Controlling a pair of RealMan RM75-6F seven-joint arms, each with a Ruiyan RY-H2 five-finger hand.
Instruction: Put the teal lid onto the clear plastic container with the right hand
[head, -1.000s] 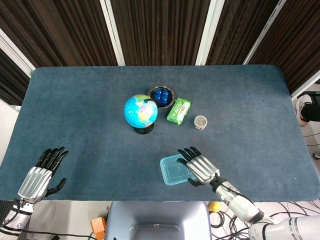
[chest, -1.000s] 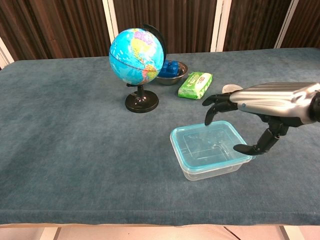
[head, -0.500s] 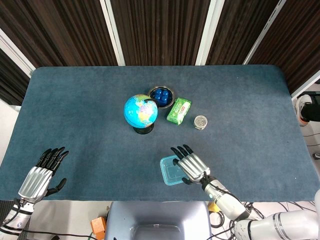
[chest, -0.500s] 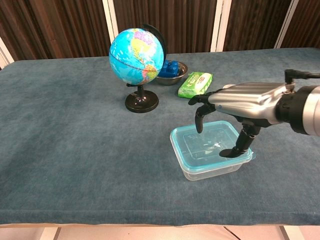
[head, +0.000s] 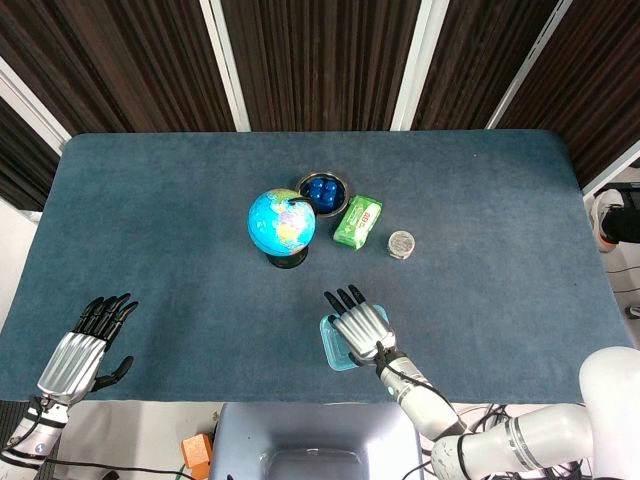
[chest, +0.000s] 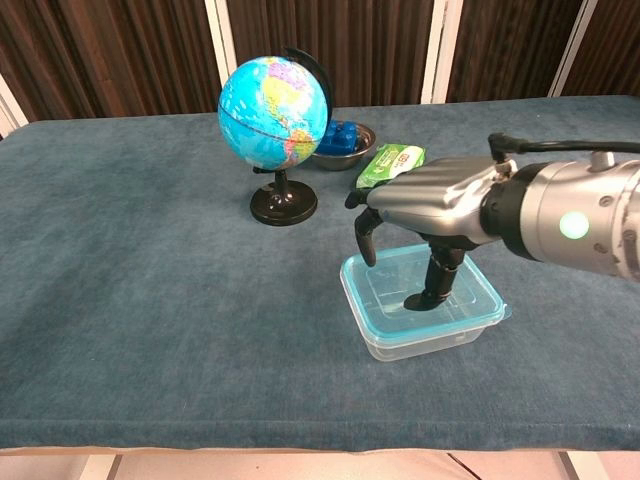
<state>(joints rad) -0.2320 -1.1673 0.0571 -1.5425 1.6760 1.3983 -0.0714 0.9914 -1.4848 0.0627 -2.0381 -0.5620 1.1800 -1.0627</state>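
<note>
Shifted left, right hand (chest: 425, 205) spread, thumb over teal lid (chest: 385, 330).

— What do I have behind the table (head: 150, 220)?
— Dark wood-slat wall panels (head: 320, 60) split by white uprights (head: 225, 60), far side.
— The table itself?
— Blue-grey felt top. Near right, I see cables on floor (head: 610, 420).

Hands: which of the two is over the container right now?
The right hand, palm down over the teal lid on the clear plastic container. The left hand is by the table's near-left edge.
</note>
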